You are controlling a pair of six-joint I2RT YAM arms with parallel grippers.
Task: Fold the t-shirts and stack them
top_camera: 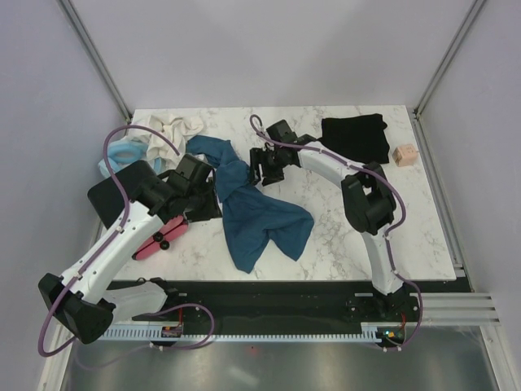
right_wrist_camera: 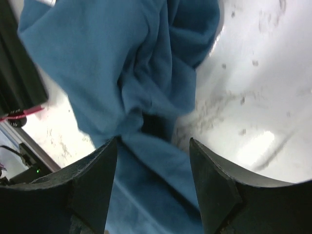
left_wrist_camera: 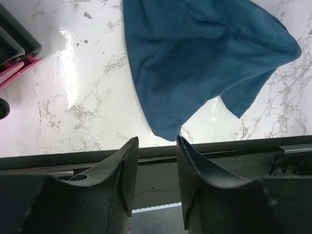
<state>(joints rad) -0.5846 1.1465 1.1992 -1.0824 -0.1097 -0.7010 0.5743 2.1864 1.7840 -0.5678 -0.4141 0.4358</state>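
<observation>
On the white marble-patterned table (top_camera: 350,240), the far left corner holds a pale blue ring-shaped soft item (top_camera: 122,153) with a crumpled cream-white cloth (top_camera: 172,130) touching its right side. Nearer on the left lies a flat black tray-like piece (top_camera: 104,199), and just to its right, partly under the left arm, a pink and red plastic object (top_camera: 156,240). The left gripper (left_wrist_camera: 156,144) hangs above the table just left of the crumpled dark teal-blue cotton t-shirt (top_camera: 260,216). Its wrist view shows the two black fingers (left_wrist_camera: 127,168) standing partly apart with nothing between them, and the shirt's near end lying on the marble beyond the fingertips. That shirt runs as a twisted band from the far middle of the table towards the near middle, where it widens into a loose heap. The right gripper (right_wrist_camera: 153,141) is over the shirt's narrow far part. Its jaws are spread wide, with rumpled teal folds below and between them, and no fabric looks pinched. Well apart, at the far right of the table, the black cotton t-shirt (top_camera: 354,137) lies flattened in a rough rectangle. A small peach-coloured cube (top_camera: 404,155) sits just to its right.
</observation>
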